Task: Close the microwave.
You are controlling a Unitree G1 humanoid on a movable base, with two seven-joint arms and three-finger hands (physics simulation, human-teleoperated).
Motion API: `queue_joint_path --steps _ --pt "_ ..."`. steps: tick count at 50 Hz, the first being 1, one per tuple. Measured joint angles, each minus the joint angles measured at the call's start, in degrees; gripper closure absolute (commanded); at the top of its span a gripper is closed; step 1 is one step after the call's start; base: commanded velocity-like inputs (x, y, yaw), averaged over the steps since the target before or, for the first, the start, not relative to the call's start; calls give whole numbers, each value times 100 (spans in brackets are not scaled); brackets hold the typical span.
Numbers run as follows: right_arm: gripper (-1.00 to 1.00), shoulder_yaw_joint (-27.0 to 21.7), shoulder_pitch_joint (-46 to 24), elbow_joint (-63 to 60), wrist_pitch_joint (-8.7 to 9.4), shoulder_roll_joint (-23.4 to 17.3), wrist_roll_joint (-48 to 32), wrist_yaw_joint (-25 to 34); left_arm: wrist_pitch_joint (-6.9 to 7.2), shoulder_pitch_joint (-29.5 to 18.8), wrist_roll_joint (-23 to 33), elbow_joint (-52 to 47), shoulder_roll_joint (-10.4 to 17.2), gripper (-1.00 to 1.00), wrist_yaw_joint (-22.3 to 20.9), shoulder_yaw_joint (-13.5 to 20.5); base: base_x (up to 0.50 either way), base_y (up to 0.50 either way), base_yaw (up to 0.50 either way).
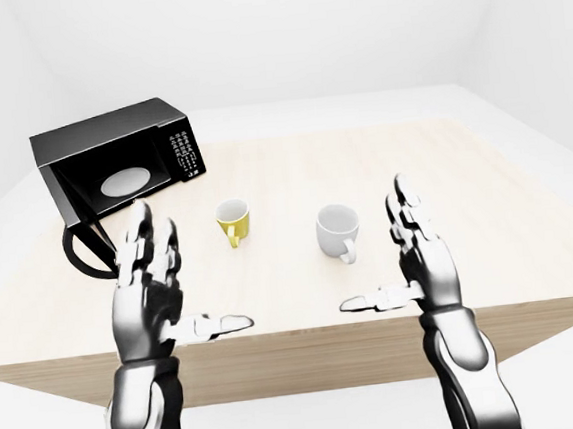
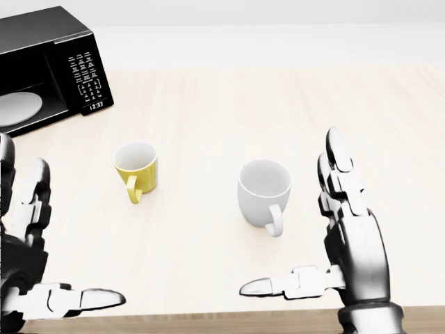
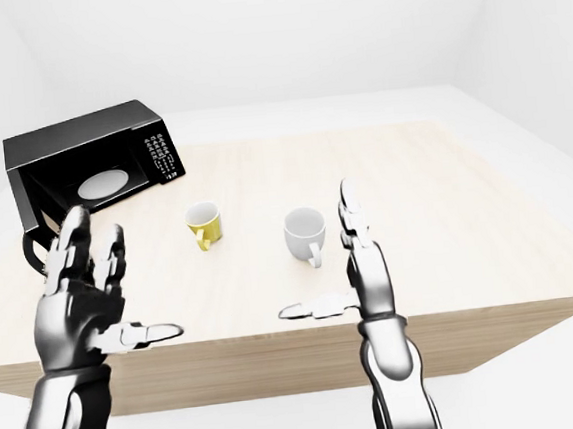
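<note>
Across the middle of the scene spreads a broad pale wooden table (image 1: 488, 217), its near edge running below the two raised hands and its far edge meeting a plain white room.

At the far left corner of that table sits a boxy black microwave oven (image 1: 109, 140), turned slightly so its keypad panel faces right. Its dark door (image 1: 87, 247) hangs swung down and outward at the lower left of the oven, leaving the cavity exposed; a round white turntable plate (image 1: 125, 180) lies flat inside. The small display on the keypad shows lit digits in the head view.

Nearer and to the right of the oven, well apart from it, stands a white ceramic mug (image 2: 264, 189), upright, handle pointing toward the near edge. Left of it, set apart by bare wood, stands a smaller yellow ceramic mug (image 2: 136, 167), also upright with its handle turned near.

Over the near edge, the left hand (image 1: 150, 287) of silver and black metal is held up with fingers spread wide and thumb out to the right, gripping nothing. The right hand (image 1: 416, 263) mirrors it, fingers straight and splayed, thumb pointing left, likewise bare. Neither touches the table, mugs or oven.
</note>
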Motion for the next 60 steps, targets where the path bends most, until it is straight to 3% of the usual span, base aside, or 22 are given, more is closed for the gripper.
queue_joint_path --steps 8,18,39,60 --pt "-100 268 359 -1663 0 -39 -340 -15 0 446 -535 -1513 -52 -100 -239 515 0 0 0" --pt "-100 419 538 -2404 0 -64 -526 -31 0 628 -779 -2286 -149 -100 -430 795 0 0 0" --pt "-100 492 737 -2951 0 -77 -798 -92 0 777 -1118 -2676 -96 -100 -410 962 0 0 0" --pt "-100 655 822 -3068 0 -118 -1175 -82 0 890 -1513 -2722 121 -100 -234 950 0 50 0"
